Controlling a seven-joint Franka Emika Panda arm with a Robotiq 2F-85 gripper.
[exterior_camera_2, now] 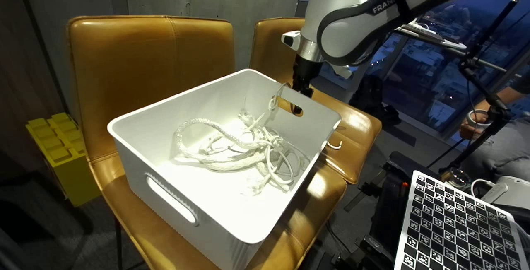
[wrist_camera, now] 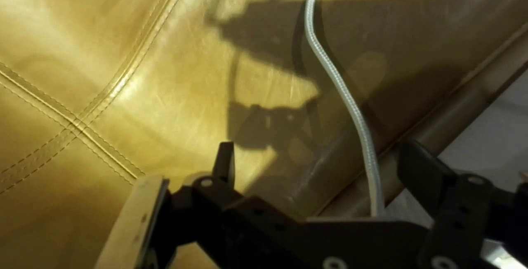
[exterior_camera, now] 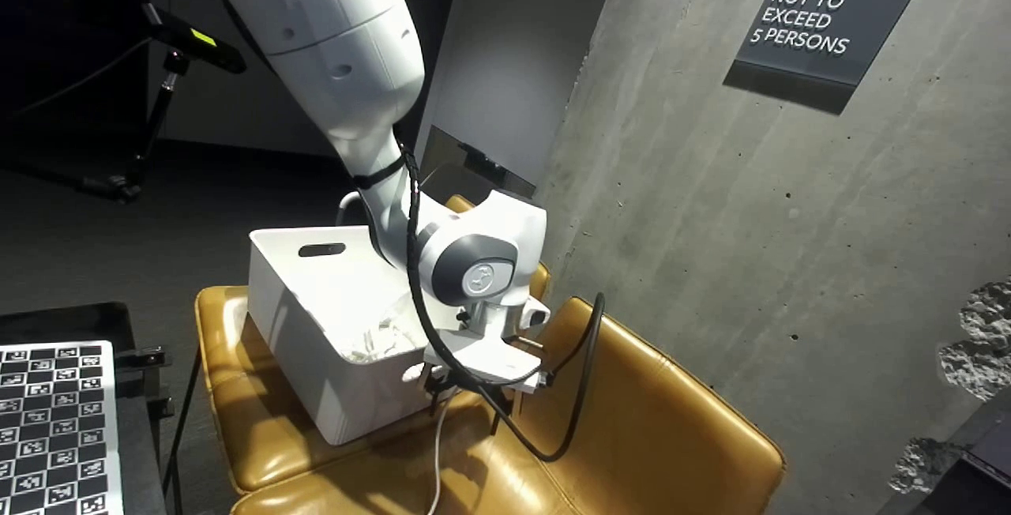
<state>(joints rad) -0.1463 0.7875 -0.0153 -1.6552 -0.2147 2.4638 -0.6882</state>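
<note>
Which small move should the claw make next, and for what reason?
I would probably shift the claw slightly toward the right of the wrist view, to centre the white cord between its fingers. The jaws stand open, and in that view the cord shows in the gap, closer to the finger on the picture's right. The cord's depth there is unclear.

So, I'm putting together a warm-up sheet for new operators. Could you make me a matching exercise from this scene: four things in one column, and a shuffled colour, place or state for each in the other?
Column one:
1. white bin
2. thin cord
3. studded block
4. gripper

Column two:
A. curving over tan upholstery in the wrist view
B. jaws apart
C. yellow
D. holding tangled rope

Right pairs: 1-D, 2-A, 3-C, 4-B.
</note>
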